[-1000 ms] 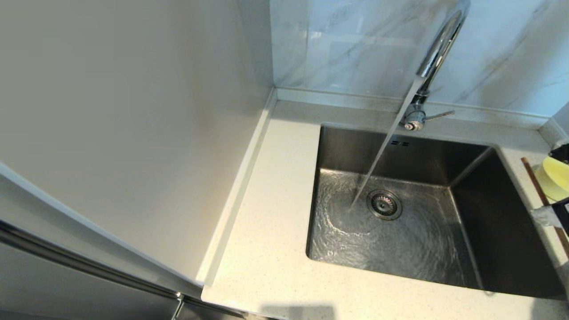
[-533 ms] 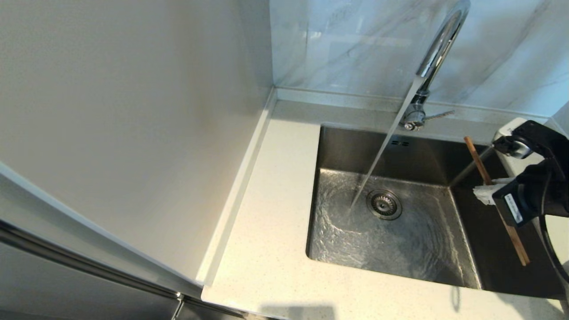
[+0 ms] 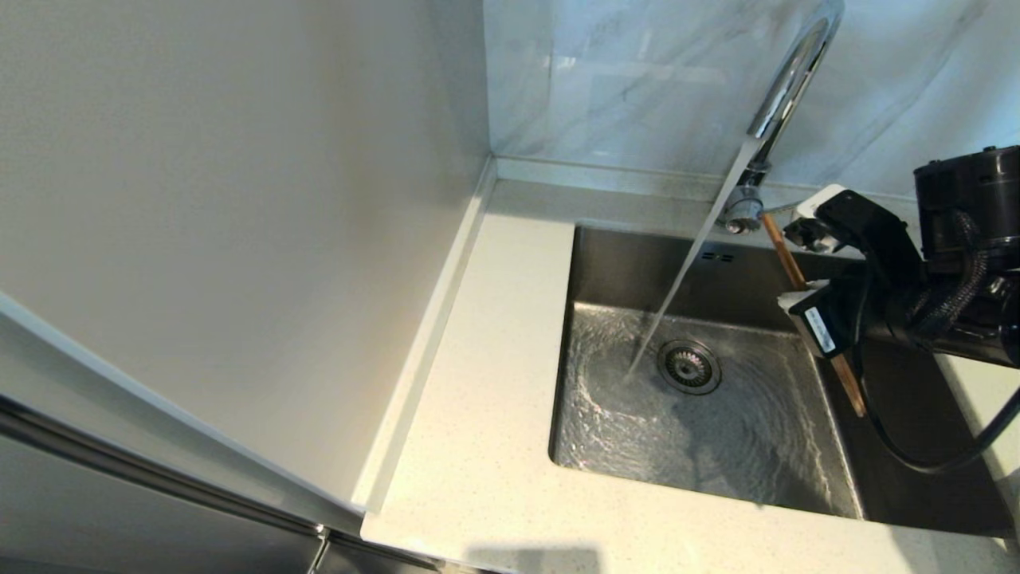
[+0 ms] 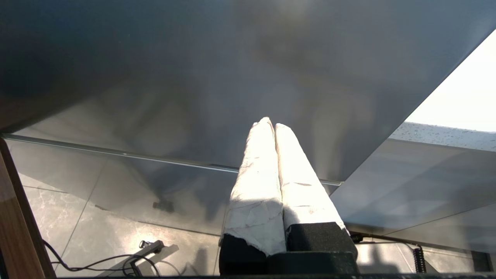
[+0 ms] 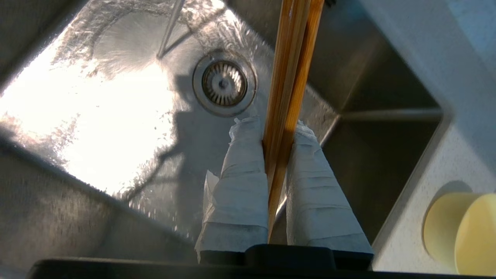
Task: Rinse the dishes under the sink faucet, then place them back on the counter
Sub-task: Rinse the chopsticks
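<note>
Right gripper [image 3: 797, 267] clamped on chopsticks [image 3: 849, 387] mid-right of frame – not under faucet [image 3: 785, 88] stream yet, bowl [image 5: 459, 232] unrinsed – left gripper [image 4: 274, 128] parked, closed.

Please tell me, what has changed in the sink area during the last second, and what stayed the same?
The right pincer, shut on the chopsticks, moved from the right edge of the head view leftward over the sink, toward the water stream. No grasp or release happened. The faucet runs as before, the bowl sits on the counter, and the left pincer stays parked and shut.
</note>
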### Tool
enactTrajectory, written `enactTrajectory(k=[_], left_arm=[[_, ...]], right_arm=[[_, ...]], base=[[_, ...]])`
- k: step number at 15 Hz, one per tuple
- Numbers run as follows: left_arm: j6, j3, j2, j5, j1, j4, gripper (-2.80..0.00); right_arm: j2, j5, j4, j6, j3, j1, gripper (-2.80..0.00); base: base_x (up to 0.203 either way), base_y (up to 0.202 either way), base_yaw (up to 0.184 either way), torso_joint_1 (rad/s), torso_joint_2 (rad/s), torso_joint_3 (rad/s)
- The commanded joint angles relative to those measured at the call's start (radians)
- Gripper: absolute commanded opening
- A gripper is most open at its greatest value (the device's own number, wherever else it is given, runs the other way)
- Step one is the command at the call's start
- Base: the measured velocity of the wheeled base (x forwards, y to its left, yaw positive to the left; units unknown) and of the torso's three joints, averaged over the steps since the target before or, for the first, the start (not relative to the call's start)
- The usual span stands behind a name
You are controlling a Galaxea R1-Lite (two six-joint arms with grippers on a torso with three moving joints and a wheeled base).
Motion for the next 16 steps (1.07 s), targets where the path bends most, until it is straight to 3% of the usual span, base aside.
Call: enactTrajectory(k=[1,4,16], left_arm=[[0.0,0.0,0.0,-0.001,0.0,0.0,-2.8],[0.0,0.0,0.0,0.001,0.0,0.0,-2.8],[0.0,0.0,0.0,0.001,0.0,0.0,-2.8]], right_arm=[[0.056,-0.016,0.0,0.026,-0.054,0.012,-2.8],[0.101,-0.06,-0.002,0.06,-0.106,0.029,-2.8],[0.163,-0.066,-0.002,0.06,-0.14,0.051,-2.8]], base=[[0.0,0.0,0.0,0.0,0.0,0.0],[0.0,0.0,0.0,0.0,0.0,0.0],[0.0,0.0,0.0,0.0,0.0,0.0]])
